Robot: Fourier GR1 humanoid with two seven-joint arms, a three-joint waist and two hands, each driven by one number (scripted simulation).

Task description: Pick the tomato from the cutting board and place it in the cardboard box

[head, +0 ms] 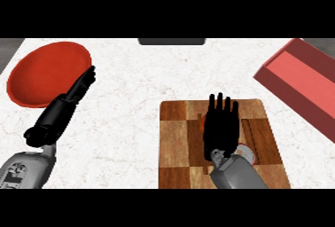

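Observation:
A checkered wooden cutting board point(177, 150) lies on the white counter at the lower middle. My right hand point(221, 128) is spread over the board with straight fingers pointing away from me, open. It hides nearly all of the tomato point(203, 119); only a thin orange-red sliver shows at the hand's left edge. Whether the hand touches the tomato cannot be seen. The box point(301, 84), red outside with a pink inside, lies tilted at the right edge, beyond and to the right of the board. My left hand point(60, 110) rests open at the left, holding nothing.
A red plate point(46, 71) sits at the far left, with the left hand's fingertips beside its right rim. A dark flat object point(172, 41) lies at the counter's far edge. Bare white counter point(131, 88) lies between the plate and the board.

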